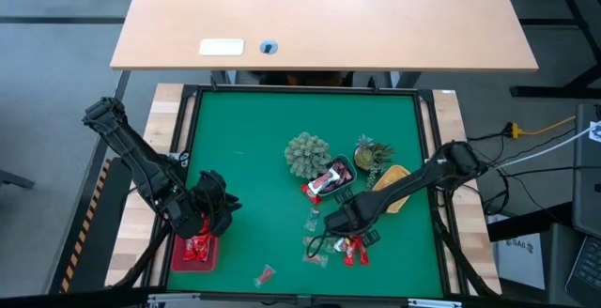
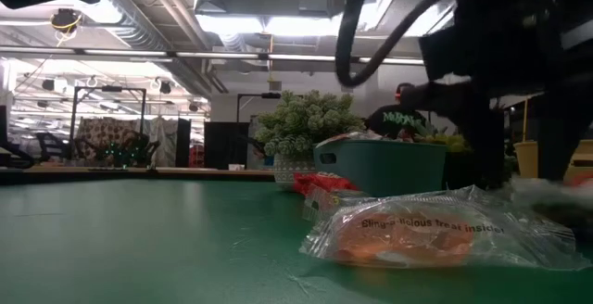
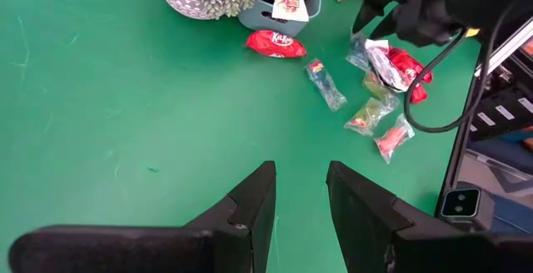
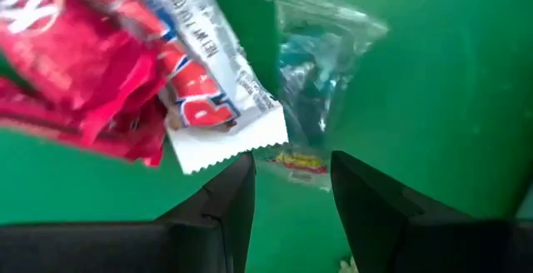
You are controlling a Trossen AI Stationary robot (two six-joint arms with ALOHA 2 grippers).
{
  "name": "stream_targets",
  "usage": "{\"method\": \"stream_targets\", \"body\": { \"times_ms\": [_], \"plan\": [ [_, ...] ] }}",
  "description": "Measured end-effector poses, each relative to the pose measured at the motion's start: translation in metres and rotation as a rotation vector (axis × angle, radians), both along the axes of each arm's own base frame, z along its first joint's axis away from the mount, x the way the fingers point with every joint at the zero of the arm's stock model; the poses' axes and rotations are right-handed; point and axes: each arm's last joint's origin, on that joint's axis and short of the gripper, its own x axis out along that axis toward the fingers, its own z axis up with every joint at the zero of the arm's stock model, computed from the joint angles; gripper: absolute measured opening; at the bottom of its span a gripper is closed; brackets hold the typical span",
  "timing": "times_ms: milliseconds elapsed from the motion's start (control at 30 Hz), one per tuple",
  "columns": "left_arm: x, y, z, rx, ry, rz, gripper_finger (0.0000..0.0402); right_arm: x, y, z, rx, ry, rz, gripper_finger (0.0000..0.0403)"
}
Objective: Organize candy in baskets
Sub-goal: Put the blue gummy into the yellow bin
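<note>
On the green tabletop (image 1: 244,158), biggest items first: the pale potted plant ornament (image 1: 307,154) mid-mat, with a smaller spiky one (image 1: 372,152) beside it. Baskets next: pale blue basket (image 1: 333,178) just in front of the plants, already holding a wrapped bar; yellow-orange basket (image 1: 394,178) partly under the right arm; red basket (image 1: 195,252) at the near left edge with red candy in it. Loose candy pile (image 1: 340,245) sits near the front right, a red KitKat (image 3: 275,44) beside the blue basket, one stray red piece (image 1: 266,274) near the front edge.

Right gripper (image 4: 290,191) hangs low over the pile, fingers (image 4: 221,210) parted about a candy's width, nothing between them. A white-and-red wrapper (image 4: 208,98) and a clear bluish packet (image 4: 316,73) lie just ahead of the tips.

Step in hand looks like picking one piece from the pile. To do it well: centre on a single wrapper, not the overlap of two; come straight down, close on the body of the sweet and not the loose crimped end, which likely slips. Clear film may be slick.

Left gripper (image 3: 300,215) waits above bare mat near the red basket, fingers (image 3: 250,215) partly apart, holding nothing.
</note>
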Motion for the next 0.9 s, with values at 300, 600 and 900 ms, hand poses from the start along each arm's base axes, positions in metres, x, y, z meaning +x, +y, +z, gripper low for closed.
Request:
{"method": "stream_targets", "body": {
  "times_ms": [300, 600, 900],
  "plan": [
    [0.0, 0.0, 0.0, 0.001, 0.0, 0.0, 0.0107, 0.0035, 0.0026, -0.0075, 0.03, 0.005, 0.003, 0.0159],
    [0.0001, 0.0, 0.0, 0.002, -0.001, 0.002, 0.0107, 0.0036, 0.0028, -0.0076, 0.038, 0.007, 0.001, 0.0109],
    [0.0003, 0.0006, 0.0004, 0.018, -0.016, 0.015, 0.0107, 0.0036, 0.0029, -0.0076, 0.039, 0.007, -0.001, 0.0015]
  ]
}}
